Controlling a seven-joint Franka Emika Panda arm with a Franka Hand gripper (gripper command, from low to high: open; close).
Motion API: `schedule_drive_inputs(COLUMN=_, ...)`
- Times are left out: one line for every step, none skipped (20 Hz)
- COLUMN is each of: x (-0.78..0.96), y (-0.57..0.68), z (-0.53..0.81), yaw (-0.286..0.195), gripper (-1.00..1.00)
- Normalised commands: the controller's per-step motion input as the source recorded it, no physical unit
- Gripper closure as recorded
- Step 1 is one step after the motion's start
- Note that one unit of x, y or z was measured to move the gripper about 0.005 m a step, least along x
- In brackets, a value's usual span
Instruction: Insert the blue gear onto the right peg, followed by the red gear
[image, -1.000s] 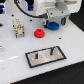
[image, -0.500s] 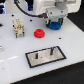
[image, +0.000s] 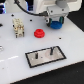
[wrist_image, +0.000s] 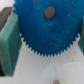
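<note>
My gripper (image: 54, 21) is shut on the blue gear (image: 56, 22) and holds it above the white table, behind the plate. In the wrist view the blue gear (wrist_image: 47, 27) fills the upper part, between the teal fingers (wrist_image: 9, 42). The red gear (image: 39, 33) lies flat on the table, to the exterior view's left of the gripper. The grey black-edged plate (image: 46, 59) lies nearer the front. The right peg (image: 51, 50) stands on it as a thin dark pin, with a fainter pin (image: 38, 55) to its left.
A beige and white block-like object (image: 18, 27) stands on the table at the exterior view's left. The white table (image: 70, 42) ends against a dark background at the back. The arm's white body (image: 50, 7) rises above the gripper.
The gripper with the blue gear has shifted slightly toward the exterior view's right. The red gear and the plate have not moved.
</note>
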Motion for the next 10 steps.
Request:
schedule_drive_inputs(x=0.63, y=-0.17, z=0.6, yaw=0.0, gripper=1.0)
schedule_drive_inputs(x=0.68, y=-0.19, z=0.56, yaw=0.0, gripper=1.0)
schedule_drive_inputs(x=0.73, y=-0.23, z=0.53, yaw=0.0, gripper=1.0)
schedule_drive_inputs(x=0.75, y=-0.21, z=0.53, yaw=0.0, gripper=1.0)
schedule_drive_inputs(x=0.77, y=-0.21, z=0.54, yaw=0.0, gripper=1.0)
schedule_drive_inputs(x=0.8, y=-0.22, z=0.54, yaw=0.0, gripper=1.0)
schedule_drive_inputs(x=0.82, y=-0.22, z=0.54, yaw=0.0, gripper=1.0)
schedule_drive_inputs(x=0.84, y=-0.22, z=0.54, yaw=0.0, gripper=1.0)
schedule_drive_inputs(x=0.84, y=-0.22, z=0.53, yaw=0.0, gripper=1.0)
schedule_drive_inputs(x=0.84, y=-0.23, z=0.51, yaw=0.0, gripper=1.0)
